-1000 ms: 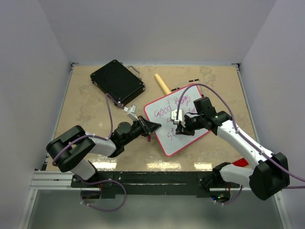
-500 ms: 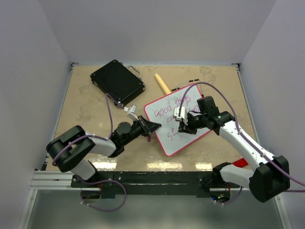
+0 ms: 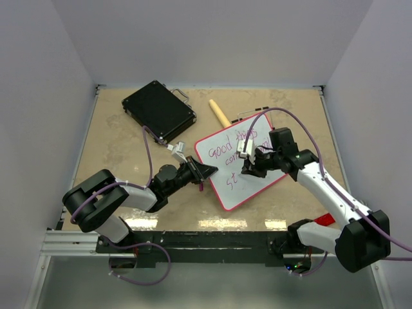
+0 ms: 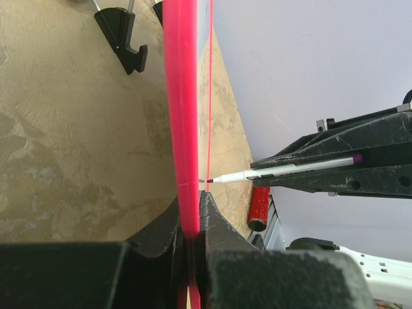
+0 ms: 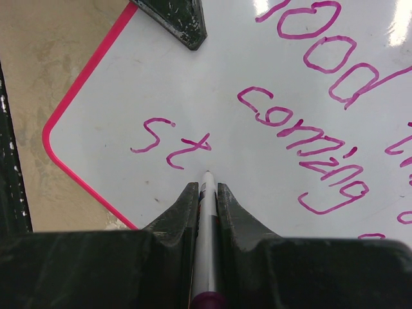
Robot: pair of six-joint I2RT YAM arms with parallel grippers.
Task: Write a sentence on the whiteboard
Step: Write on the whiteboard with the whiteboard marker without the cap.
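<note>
Overhead, right hand (image 3: 247, 170), pinching marker (image 5: 206, 251), half-hides the sentence (image 3: 223, 151); left hand (image 3: 208, 172) pinches whiteboard (image 3: 225, 195).

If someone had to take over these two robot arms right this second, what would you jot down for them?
Left gripper: shut on the rim of the whiteboard, at its left edge.
Right gripper: shut on the marker, with its tip at the board just after "st".
Done: the sentence shows "good", "coming" and a third line begun with "st".
Left: probably the rest of that third line.
</note>
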